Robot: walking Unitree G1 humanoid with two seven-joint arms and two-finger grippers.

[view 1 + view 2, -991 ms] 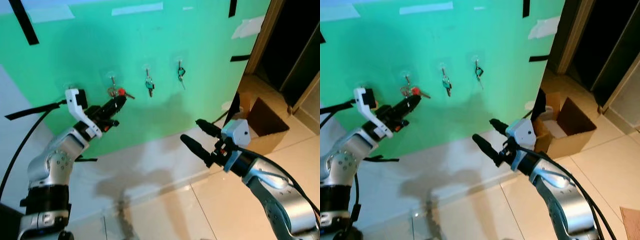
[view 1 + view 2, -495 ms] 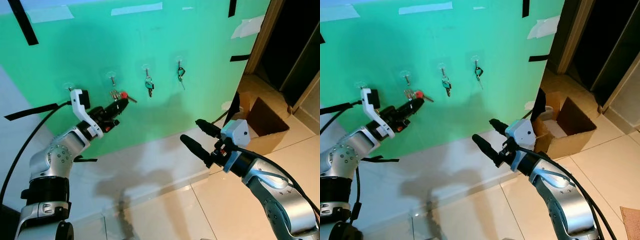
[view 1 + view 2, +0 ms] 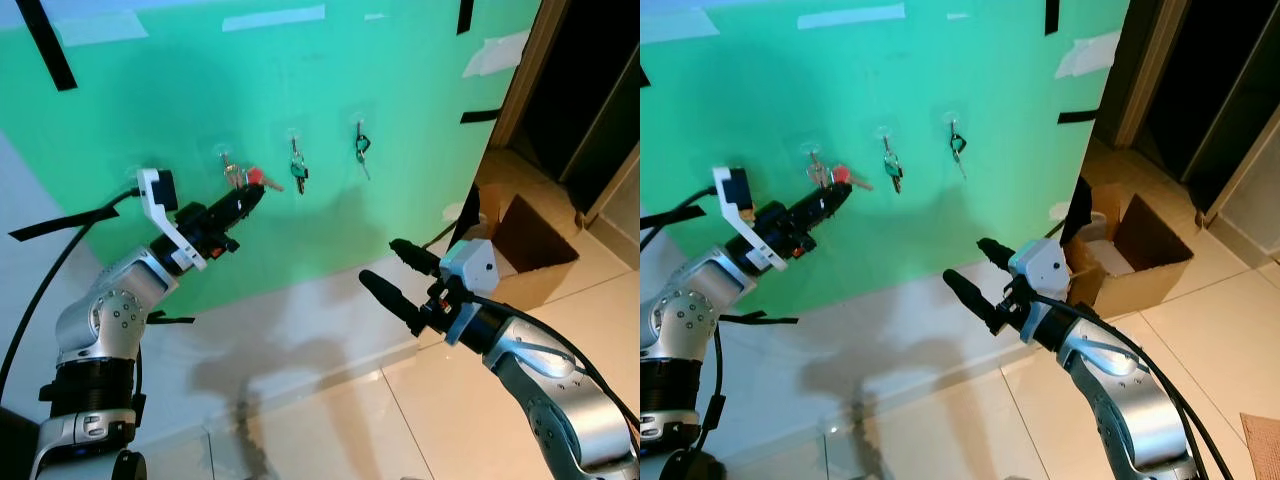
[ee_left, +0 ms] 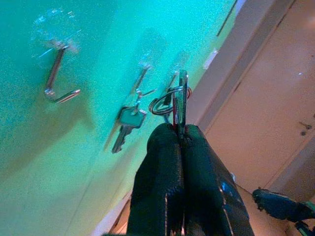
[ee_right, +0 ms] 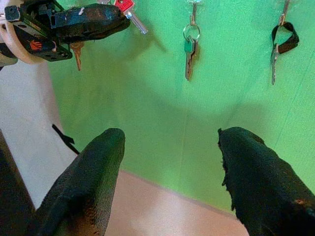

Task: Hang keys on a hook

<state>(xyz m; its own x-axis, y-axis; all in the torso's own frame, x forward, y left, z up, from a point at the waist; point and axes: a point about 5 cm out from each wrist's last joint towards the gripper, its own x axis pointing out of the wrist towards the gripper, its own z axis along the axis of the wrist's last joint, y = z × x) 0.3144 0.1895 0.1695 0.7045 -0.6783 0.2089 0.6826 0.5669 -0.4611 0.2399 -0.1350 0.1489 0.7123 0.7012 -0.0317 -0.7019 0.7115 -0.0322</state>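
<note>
While clamped in left gripper (image 3: pixel 246 197), keys (image 3: pixel 252 178) beside hook (image 3: pixel 225 157).

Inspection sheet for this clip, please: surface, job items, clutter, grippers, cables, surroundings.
Surface: green wall sheet with four clear adhesive hooks; second hook bare.
Job's things: bunch of keys with red tag at the second hook, pinched in the left gripper.
Clutter: green-headed key on the third hook; black-strapped key on the fourth.
Grippers: left gripper jaws closed on the keys; right gripper jaws apart, holding nothing, off the wall.
Cables: black cable behind the left arm.
Surroundings: open cardboard box on tiled floor; dark doorway.
</note>
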